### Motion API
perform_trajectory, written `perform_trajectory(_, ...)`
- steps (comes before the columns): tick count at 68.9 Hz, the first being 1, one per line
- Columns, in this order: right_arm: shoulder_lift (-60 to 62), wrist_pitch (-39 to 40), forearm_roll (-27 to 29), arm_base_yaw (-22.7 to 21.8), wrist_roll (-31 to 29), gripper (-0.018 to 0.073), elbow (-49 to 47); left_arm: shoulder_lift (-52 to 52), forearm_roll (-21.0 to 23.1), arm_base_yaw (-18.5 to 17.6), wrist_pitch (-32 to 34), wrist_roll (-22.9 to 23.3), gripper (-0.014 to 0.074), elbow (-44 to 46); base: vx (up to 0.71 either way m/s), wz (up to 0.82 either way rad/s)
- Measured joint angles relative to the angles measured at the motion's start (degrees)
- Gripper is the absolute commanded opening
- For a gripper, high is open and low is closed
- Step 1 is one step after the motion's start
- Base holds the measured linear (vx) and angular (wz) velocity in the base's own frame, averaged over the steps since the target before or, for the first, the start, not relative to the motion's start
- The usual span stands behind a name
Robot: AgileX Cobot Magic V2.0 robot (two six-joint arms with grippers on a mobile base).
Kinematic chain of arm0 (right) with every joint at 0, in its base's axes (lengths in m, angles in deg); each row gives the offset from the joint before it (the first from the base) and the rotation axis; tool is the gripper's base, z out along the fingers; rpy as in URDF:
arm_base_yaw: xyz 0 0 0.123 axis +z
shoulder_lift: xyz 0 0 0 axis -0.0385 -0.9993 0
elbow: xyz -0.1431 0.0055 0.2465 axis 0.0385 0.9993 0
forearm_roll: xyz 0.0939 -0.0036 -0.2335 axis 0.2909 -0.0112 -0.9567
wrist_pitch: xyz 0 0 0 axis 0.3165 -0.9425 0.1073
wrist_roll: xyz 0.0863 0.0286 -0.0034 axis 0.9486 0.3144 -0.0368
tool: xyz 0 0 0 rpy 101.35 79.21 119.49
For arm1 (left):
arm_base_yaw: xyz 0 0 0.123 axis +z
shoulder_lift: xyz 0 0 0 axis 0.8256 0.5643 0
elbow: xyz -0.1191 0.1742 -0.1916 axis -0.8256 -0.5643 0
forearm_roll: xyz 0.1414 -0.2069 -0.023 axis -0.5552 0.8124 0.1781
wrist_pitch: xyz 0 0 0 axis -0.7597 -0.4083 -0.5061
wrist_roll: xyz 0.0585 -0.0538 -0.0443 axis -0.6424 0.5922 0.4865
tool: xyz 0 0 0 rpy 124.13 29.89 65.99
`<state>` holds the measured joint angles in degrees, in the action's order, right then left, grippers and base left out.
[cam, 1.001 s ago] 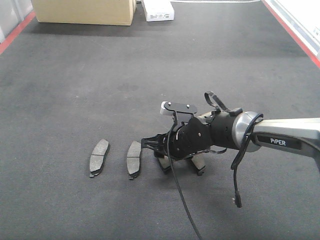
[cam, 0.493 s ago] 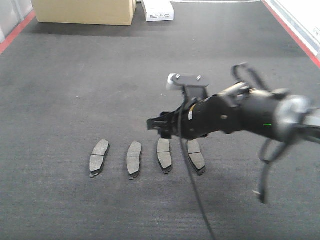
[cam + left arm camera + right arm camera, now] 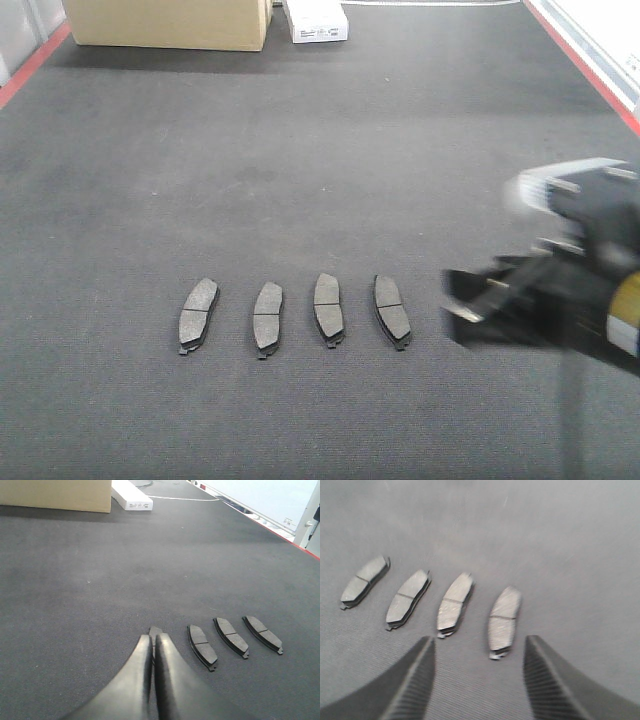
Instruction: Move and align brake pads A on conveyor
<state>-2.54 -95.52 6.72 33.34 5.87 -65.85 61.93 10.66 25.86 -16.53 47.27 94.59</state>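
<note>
Right fingers (image 3: pixel 427 680) gape empty near the fourth pad; left fingers (image 3: pixel 145 670) sit pressed shut. Pads (image 3: pixel 328 308) lie side by side on the belt (image 3: pixel 300 150), apparently aligned.

Four pads (image 3: pixel 295 313) lie on the conveyor (image 3: pixel 300 150) in a row running left to right, side by side and apart, each lengthwise front to back. My right hand (image 3: pixel 470 300) sits just right of the row, touching none. My left hand (image 3: pixel 152 647) hangs still in the air, left of the row. A box (image 3: pixel 168 22) and carton (image 3: pixel 315 20) stand far behind.
</note>
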Motion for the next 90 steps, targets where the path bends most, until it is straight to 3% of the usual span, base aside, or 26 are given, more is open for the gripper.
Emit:
perform_trajectory(22,27.22,-0.52,-4.57,0.0,0.0,-0.0011,12.53,0.0,0.0,0.0,0.0,0.0,-0.0006,0.0,0.0,0.0)
perform_trajectory(42,36.04,-1.16,-5.02,0.0,0.0,-0.0006,15.96,0.0,0.0,0.0,0.0,0.0,-0.0006,0.0,0.0,0.0)
perform_trajectory(90,36.42,-1.16,-5.06,0.0,0.0,-0.0006,15.96,0.0,0.0,0.0,0.0,0.0,-0.0006,0.0,0.0,0.0)
